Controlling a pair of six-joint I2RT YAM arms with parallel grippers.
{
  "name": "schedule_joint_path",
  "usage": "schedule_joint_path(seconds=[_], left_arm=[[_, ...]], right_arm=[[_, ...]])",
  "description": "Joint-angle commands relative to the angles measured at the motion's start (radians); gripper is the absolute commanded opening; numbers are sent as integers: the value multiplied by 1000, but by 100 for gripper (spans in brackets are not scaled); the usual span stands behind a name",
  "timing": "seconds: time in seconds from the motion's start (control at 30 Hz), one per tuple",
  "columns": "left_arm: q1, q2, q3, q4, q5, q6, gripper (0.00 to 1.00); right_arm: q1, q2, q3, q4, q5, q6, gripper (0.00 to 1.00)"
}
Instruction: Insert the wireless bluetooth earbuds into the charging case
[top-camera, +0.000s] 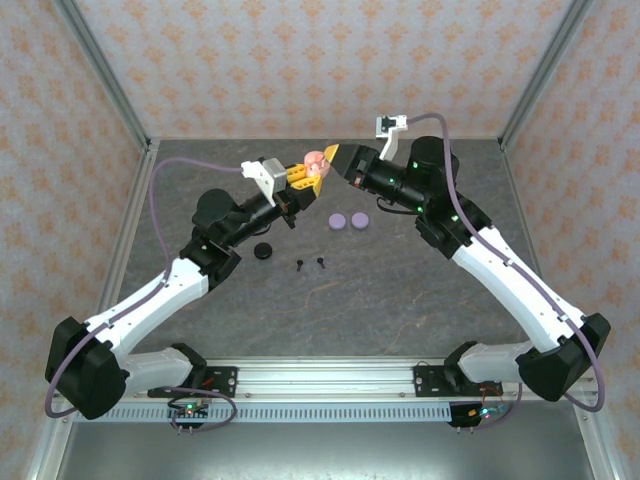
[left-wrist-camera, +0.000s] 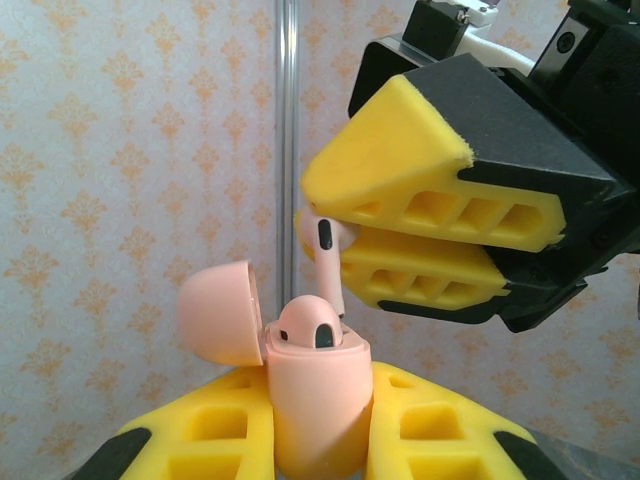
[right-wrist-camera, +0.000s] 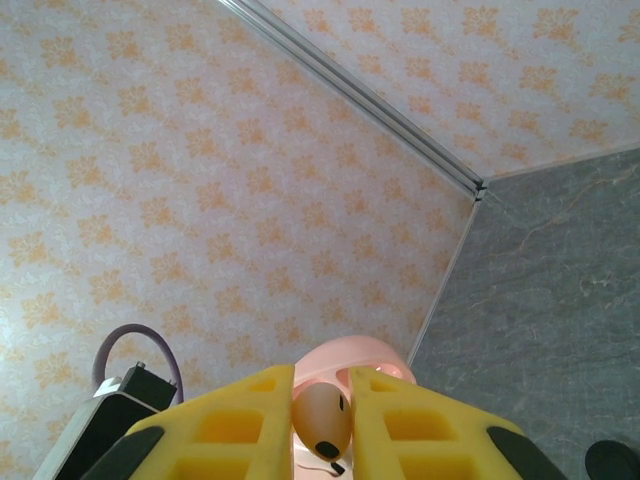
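Your left gripper (top-camera: 303, 177) is clamped on the body of the pink case (left-wrist-camera: 320, 400) and holds it upright in the air over the far middle of the table (top-camera: 400, 300). That grip leaves the sockets facing up, and the lid (left-wrist-camera: 220, 312) hangs open to one side, out of the way. One bud (left-wrist-camera: 308, 325) is already seated in the case. Your right gripper (left-wrist-camera: 330, 225) is closed on the head of the other bud (left-wrist-camera: 328, 262) and comes in from above and opposite, so the stem is free to lead. That bud's long axis runs close to vertical, leaning a little, with the head up between the yellow pads and the stem pointing down at the open socket just beside the seated bud. The stem tip is at the case's rim, but you cannot tell from here whether it has entered. My judgement is that the stem needs to line up with the socket before you press.
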Motion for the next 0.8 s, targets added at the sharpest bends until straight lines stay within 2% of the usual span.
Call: schedule_joint_path(seconds=[0.0,0.43,0.77], left_arm=[[-11,2,5,72,4,-15,0],[-10,-1,0,72,4,-14,0],[-10,1,0,82,9,-19,0]], right_arm=[[7,-25,-15,0,2,-13,18],[8,10,-19,-2,-38,9,18],[10,46,13,-97,-84,-9,21]])
